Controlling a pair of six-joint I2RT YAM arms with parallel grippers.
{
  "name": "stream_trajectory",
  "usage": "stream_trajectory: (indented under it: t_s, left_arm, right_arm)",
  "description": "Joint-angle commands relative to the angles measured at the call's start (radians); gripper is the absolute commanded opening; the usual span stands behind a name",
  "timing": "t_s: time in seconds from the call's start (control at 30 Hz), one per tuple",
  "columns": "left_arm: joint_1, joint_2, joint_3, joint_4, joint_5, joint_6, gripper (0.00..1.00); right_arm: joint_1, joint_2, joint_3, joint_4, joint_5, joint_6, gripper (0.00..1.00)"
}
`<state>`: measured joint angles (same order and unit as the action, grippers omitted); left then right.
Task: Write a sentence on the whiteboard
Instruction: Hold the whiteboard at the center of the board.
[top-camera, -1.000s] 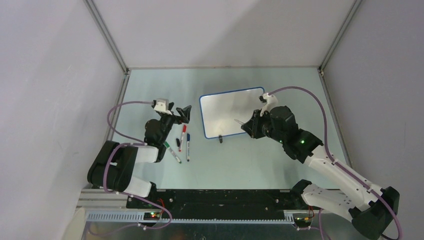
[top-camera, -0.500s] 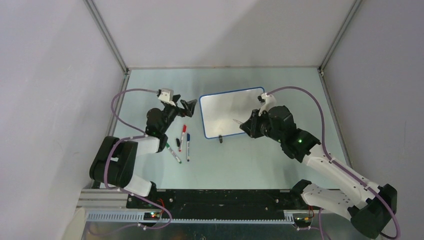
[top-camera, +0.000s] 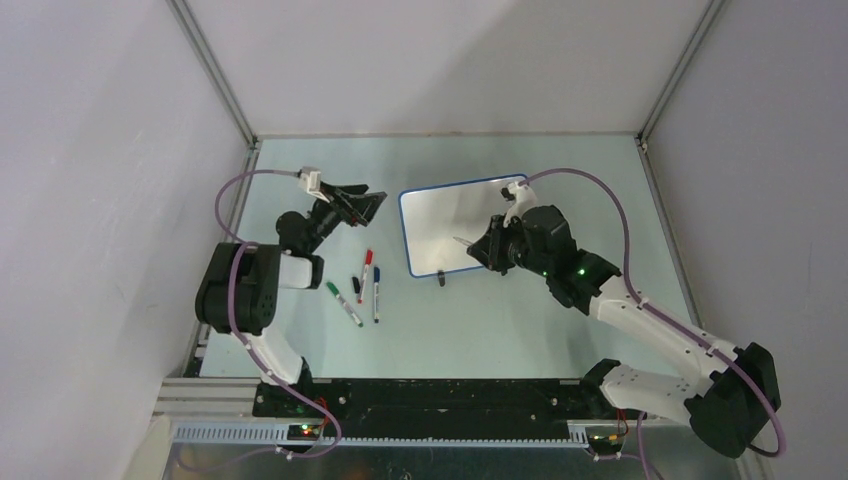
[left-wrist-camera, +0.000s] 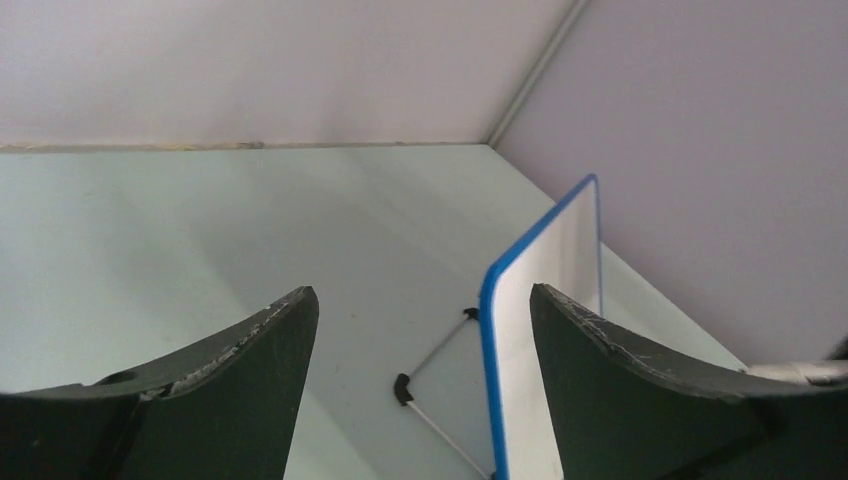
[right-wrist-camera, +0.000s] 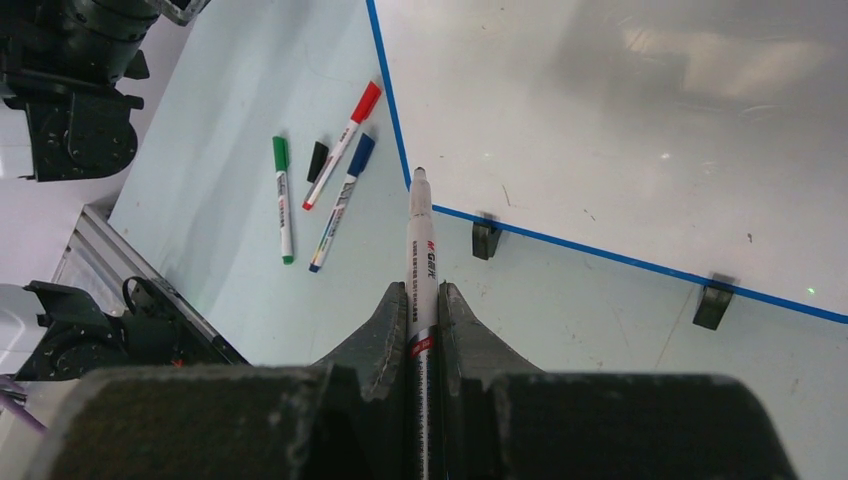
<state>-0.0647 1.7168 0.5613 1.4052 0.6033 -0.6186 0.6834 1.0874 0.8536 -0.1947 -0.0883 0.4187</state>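
Zero strokes show on the whiteboard (top-camera: 460, 225); the whole sentence is left to write. The right gripper (right-wrist-camera: 422, 295) clamps an uncapped marker (right-wrist-camera: 418, 250); the left gripper (left-wrist-camera: 422, 295) stands wide and empty.

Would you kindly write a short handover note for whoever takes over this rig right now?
Left gripper: open and empty, beside the left edge of the whiteboard, apart from it.
Right gripper: shut on an uncapped marker, tip aimed at the board's near-left corner; contact cannot be told.
Whiteboard: propped on its feet, blank.
On the table left of it: green marker, red marker, blue marker, black cap.
Done: marker in hand, uncapped.
Left: the whole sentence; no stroke is written yet.
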Motion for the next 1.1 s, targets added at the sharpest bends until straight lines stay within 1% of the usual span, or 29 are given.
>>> stream_trajectory:
  t_s: [0.0, 0.1, 0.27, 0.37, 0.43, 0.47, 0.6, 0.77, 0.93, 1.07]
  left_arm:
    - [0.003, 0.032, 0.054, 0.106, 0.117, -0.082, 0.83]
    - [0.006, 0.067, 0.089, 0.123, 0.169, -0.129, 0.83]
    - [0.007, 0.090, 0.114, 0.124, 0.191, -0.149, 0.84]
    - [0.007, 0.108, 0.132, 0.125, 0.204, -0.169, 0.90]
    - [0.006, 0.119, 0.137, 0.125, 0.206, -0.176, 0.98]
    - [0.004, 0.122, 0.139, 0.126, 0.208, -0.179, 0.99]
    - [0.002, 0.135, 0.162, 0.127, 0.241, -0.202, 0.99]
    - [0.004, 0.162, 0.211, 0.126, 0.303, -0.246, 0.99]
    - [0.004, 0.153, 0.206, 0.106, 0.320, -0.234, 0.99]
    - [0.004, 0.186, 0.257, 0.122, 0.398, -0.300, 0.99]
  right_arm:
    - [0.009, 0.012, 0.055, 0.078, -0.012, 0.020, 0.00]
    - [0.015, 0.027, 0.060, 0.089, -0.015, 0.020, 0.00]
    - [0.018, 0.055, 0.077, 0.115, -0.018, 0.012, 0.00]
    - [0.022, 0.072, 0.078, 0.158, -0.014, 0.005, 0.00]
    - [0.023, 0.083, 0.078, 0.199, -0.011, 0.003, 0.00]
    - [0.022, 0.091, 0.078, 0.242, -0.010, 0.001, 0.00]
    - [0.023, 0.130, 0.107, 0.305, -0.002, -0.023, 0.00]
    - [0.011, 0.191, 0.196, 0.333, 0.008, -0.042, 0.00]
    - [0.003, 0.227, 0.238, 0.333, 0.003, -0.057, 0.00]
    - [0.001, 0.239, 0.232, 0.303, 0.025, -0.070, 0.00]
